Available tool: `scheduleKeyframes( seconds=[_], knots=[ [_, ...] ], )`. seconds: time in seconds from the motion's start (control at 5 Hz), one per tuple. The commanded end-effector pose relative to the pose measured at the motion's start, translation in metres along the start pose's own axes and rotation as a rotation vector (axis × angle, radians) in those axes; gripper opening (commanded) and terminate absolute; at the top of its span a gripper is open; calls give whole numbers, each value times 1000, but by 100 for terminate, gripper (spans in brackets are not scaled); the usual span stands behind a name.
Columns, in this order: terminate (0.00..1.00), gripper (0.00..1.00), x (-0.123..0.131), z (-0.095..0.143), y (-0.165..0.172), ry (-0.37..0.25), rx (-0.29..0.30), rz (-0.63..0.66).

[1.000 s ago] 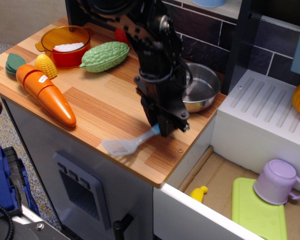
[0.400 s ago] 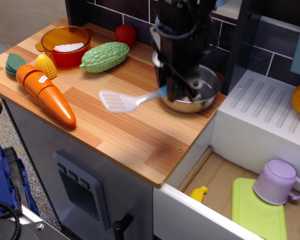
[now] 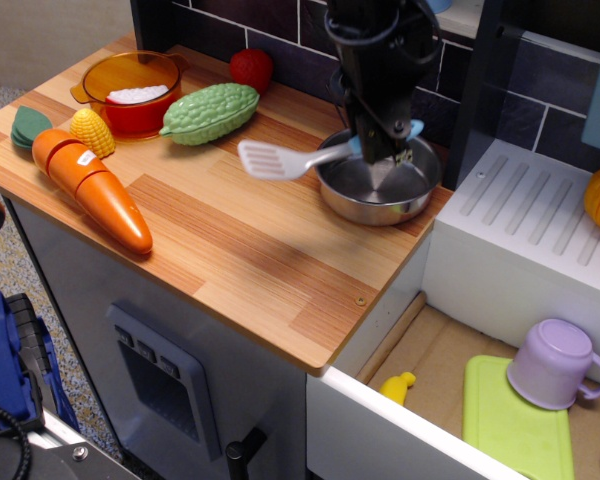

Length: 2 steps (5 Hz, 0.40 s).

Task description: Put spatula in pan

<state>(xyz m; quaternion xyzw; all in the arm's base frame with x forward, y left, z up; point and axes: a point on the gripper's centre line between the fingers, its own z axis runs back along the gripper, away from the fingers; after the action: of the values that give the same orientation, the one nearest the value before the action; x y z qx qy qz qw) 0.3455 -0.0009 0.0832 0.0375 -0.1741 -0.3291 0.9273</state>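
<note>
Gripper (image 3: pixel 380 150) pinching the spatula (image 3: pixel 290 159) handle above the pan (image 3: pixel 382 182) at the counter's right edge — lifted, not dropped in yet.

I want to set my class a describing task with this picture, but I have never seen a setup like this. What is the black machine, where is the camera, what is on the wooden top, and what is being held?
The black machine is a robot arm, ending in a gripper that pinches things. The single camera looks down from the front at a toy kitchen counter. The gripper holds a small spatula by its blue handle, above a shiny silver pan; the grey blade sticks out left past the rim. Also on the wood: a toy carrot, corn, a bumpy green gourd, an orange pot and a strawberry.
</note>
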Motion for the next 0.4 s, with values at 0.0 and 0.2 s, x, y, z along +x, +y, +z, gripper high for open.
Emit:
scheduleKeyframes(
  seconds=[0.0,0.2],
  knots=[
    [0,0,23,3,22,-67,26,-80],
    [0,0,19,-12,29,-111,-20,-81]
  ],
)
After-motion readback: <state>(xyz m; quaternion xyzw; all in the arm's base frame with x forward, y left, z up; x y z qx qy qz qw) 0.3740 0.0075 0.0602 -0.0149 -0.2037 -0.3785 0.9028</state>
